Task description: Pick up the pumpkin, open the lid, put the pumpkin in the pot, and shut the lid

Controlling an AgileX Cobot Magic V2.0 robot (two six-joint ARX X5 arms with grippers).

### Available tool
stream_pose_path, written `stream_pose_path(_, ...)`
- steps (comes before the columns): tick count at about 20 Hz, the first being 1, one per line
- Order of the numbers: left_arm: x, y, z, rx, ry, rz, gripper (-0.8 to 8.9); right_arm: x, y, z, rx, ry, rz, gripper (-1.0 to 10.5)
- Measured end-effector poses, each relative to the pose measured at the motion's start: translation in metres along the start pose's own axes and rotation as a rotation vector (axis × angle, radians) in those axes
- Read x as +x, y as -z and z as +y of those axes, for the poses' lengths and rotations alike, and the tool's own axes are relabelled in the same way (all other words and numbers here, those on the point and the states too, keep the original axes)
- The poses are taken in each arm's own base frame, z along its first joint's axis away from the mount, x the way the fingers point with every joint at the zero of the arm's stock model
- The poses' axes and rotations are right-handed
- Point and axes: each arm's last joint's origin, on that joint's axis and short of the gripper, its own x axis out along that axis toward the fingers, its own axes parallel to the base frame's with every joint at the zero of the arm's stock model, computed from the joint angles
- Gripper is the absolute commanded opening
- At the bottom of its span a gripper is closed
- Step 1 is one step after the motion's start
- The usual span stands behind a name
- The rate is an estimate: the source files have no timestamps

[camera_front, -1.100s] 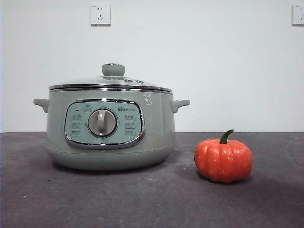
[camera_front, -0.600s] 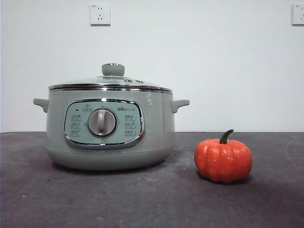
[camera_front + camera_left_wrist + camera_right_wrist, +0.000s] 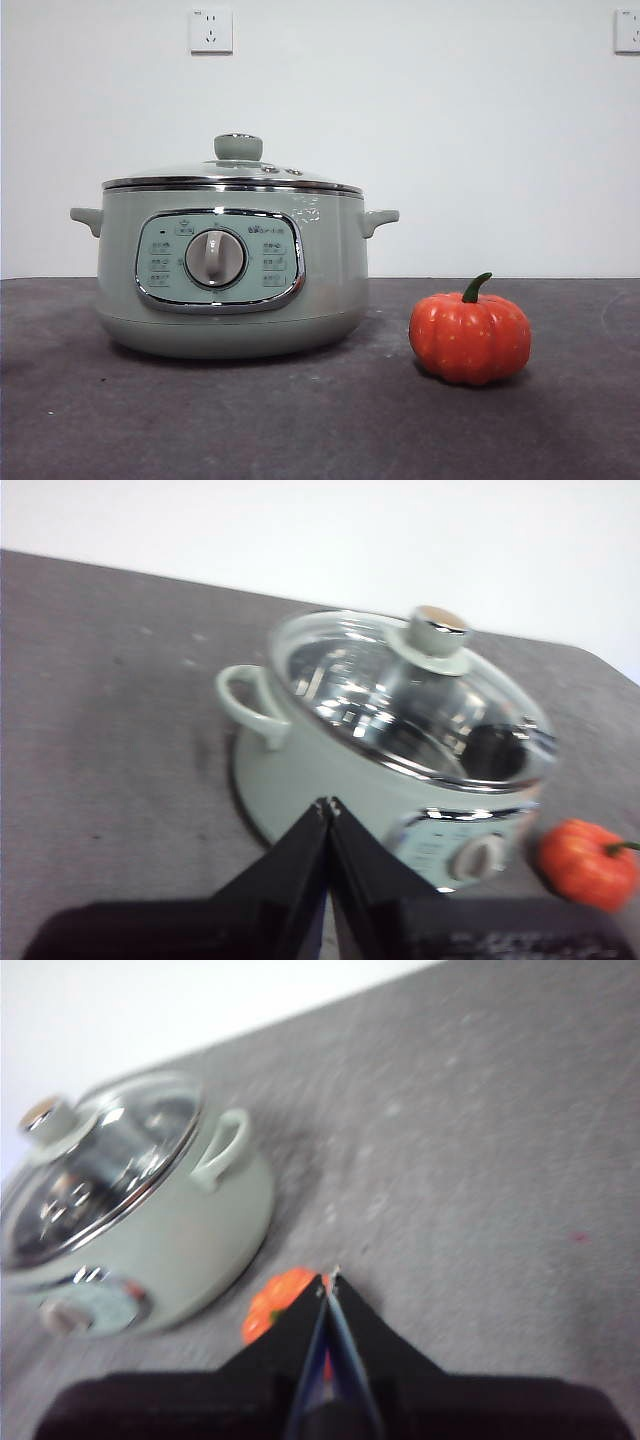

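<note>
Front view: the pot (image 3: pixel 230 268) stood on the dark tabletop (image 3: pixel 320 420), lid (image 3: pixel 232 172) seated, with the pumpkin (image 3: pixel 469 336) apart beside it; nothing had moved since earlier frames, and no arm showed. Panel lettering was too small to read.

Left wrist view: the left claw (image 3: pixel 328 804) hovered closed in front of the pot.

Right wrist view: the right claw (image 3: pixel 329 1278) hovered closed short of the pumpkin.
</note>
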Motion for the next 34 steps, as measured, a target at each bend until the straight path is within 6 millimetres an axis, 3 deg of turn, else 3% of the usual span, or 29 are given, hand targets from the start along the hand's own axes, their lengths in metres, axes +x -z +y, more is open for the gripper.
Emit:
stream_pose_path(12,0.002,-0.076,-0.026,0.056,0.266,0.295,-0.08,-0.014,-0.081,0.034,-0.17,-0.145,0.348,-0.1)
stream_pose_path(19,-0.005,-0.09,-0.032,0.135,0.307,0.382,0.01,-0.022,-0.087,0.039,-0.233,-0.155,0.439,0.1)
stream_pose_path(20,-0.005,-0.09,-0.032,0.137,0.307,0.383,0.4,-0.023,-0.087,0.039,-0.234,-0.155,0.438,0.2)
stream_pose_path(21,-0.005,-0.09,-0.032,0.138,0.308,0.383,1.91,-0.022,-0.087,0.039,-0.237,-0.156,0.438,1.2)
stream_pose_path(23,-0.005,-0.09,-0.032,0.137,0.307,0.385,6.53,-0.022,-0.087,0.039,-0.24,-0.156,0.436,4.9)
stream_pose_path(24,-0.005,-0.09,-0.032,0.136,0.307,0.385,7.32,-0.022,-0.087,0.039,-0.238,-0.156,0.433,6.5)
stream_pose_path(25,-0.005,-0.09,-0.032,0.133,0.306,0.385,7.3,-0.022,-0.088,0.039,-0.235,-0.156,0.427,7.3)
stream_pose_path(34,-0.005,-0.09,-0.032,0.124,0.303,0.387,7.29,-0.008,-0.086,0.043,-0.231,-0.198,0.492,7.2)
